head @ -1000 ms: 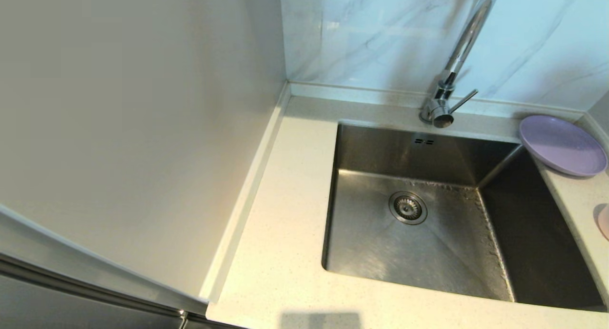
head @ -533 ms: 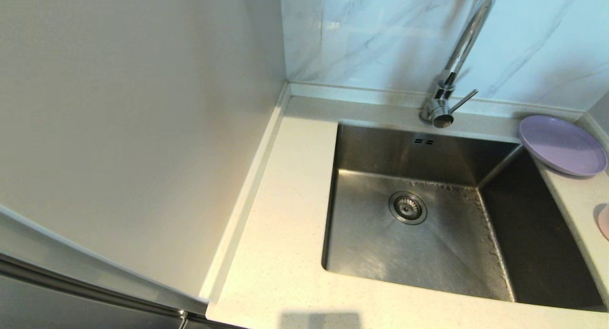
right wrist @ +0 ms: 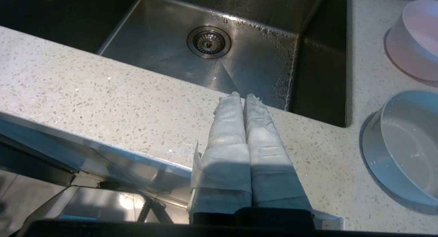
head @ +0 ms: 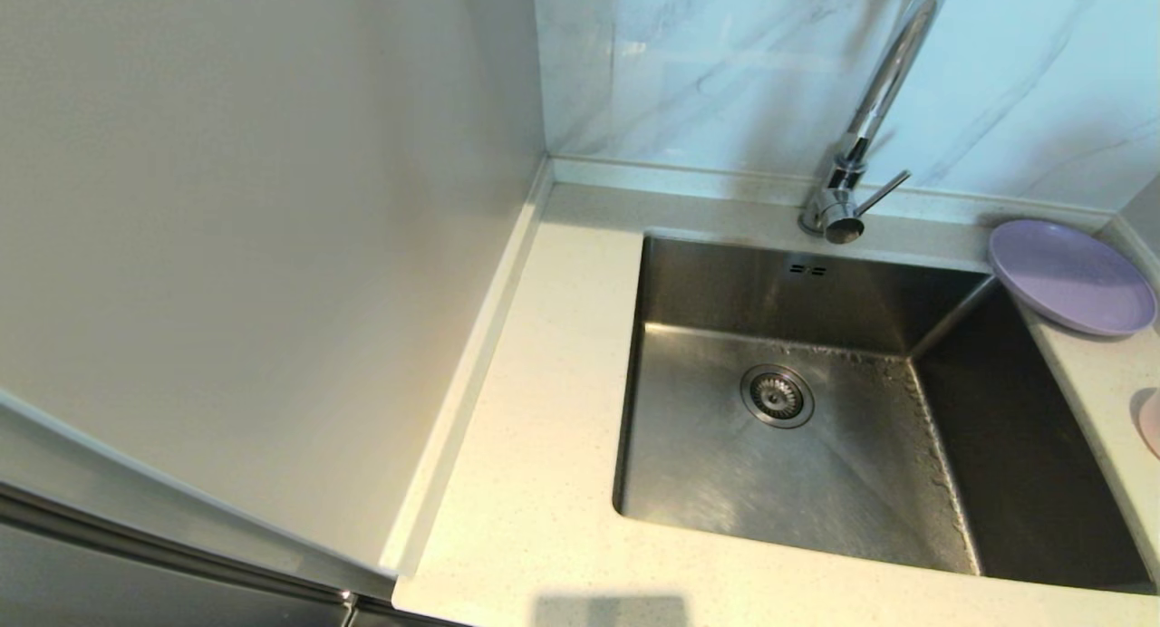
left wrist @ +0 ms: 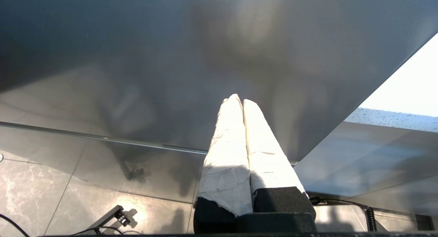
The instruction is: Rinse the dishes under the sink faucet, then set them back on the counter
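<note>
The lilac plate (head: 1071,276) lies on the cream speckled counter (head: 544,428) at the sink's far right corner. A sliver of the pink bowl (head: 1151,421) shows at the head view's right edge; the pink bowl (right wrist: 414,38) shows fuller in the right wrist view. The chrome faucet (head: 861,138) rises behind the steel sink (head: 788,428). No arm appears in the head view. My right gripper (right wrist: 243,94) is shut and empty, above the counter's front strip. My left gripper (left wrist: 238,99) is shut and empty, low beside a grey cabinet front.
A grey-blue bowl (right wrist: 403,144) sits on the counter near the pink one, to the sink's right. A tall pale panel (head: 254,246) walls the counter's left side. Marble tiles back the faucet. The drain (head: 777,395) lies mid-basin.
</note>
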You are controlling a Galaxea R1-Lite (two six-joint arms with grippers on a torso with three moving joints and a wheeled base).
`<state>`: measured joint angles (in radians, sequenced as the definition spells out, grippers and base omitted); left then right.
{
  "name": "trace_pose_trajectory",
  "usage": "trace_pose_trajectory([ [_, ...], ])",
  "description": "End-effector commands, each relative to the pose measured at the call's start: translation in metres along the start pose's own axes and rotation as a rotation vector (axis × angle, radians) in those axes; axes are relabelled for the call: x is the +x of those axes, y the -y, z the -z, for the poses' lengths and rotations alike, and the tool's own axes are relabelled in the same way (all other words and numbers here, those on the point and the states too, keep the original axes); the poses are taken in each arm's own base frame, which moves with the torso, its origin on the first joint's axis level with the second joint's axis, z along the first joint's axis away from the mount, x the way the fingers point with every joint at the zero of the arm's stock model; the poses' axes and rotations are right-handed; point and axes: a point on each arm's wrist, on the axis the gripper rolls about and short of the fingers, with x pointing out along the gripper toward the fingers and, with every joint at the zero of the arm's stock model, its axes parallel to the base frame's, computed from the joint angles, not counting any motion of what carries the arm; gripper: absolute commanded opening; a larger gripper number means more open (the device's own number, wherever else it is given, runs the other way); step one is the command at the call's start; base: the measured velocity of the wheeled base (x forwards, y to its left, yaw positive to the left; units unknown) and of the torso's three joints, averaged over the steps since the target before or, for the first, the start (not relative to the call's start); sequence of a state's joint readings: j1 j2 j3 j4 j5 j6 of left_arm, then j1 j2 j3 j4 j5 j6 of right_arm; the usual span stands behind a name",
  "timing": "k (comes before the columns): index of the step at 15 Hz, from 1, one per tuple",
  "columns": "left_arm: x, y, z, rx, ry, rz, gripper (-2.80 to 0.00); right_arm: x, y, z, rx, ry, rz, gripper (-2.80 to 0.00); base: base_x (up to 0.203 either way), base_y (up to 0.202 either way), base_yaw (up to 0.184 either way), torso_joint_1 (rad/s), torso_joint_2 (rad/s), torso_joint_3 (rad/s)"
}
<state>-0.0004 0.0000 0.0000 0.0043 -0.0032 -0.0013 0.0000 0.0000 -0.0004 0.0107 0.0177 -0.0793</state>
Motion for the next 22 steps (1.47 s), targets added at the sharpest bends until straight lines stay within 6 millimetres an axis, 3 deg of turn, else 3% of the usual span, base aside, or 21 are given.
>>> trace_pose_trajectory([
  [1, 0.0, 0.0, 0.0, 0.0, 0.0, -0.001, -2.8, 0.0008, -0.0003, 0.0048, 0.017, -0.033, 0.002, -2.8, 0.0, 0.0, 0.0, 0.0, 0.0, 0.0],
  [18, 0.0, 0.0, 0.0, 0.0, 0.0, 0.001, -2.8, 0.0008, -0.0003, 0.0047, 0.013, -0.031, 0.0, -2.8, 0.0, 0.0, 0.0, 0.0, 0.0, 0.0],
  [22, 0.0, 0.0, 0.0, 0.0, 0.0, -0.001, -2.8, 0.0008, 0.0001, 0.0047, 0.083, -0.032, 0.019, -2.8, 0.0, 0.0, 0.0, 0.0, 0.0, 0.0],
])
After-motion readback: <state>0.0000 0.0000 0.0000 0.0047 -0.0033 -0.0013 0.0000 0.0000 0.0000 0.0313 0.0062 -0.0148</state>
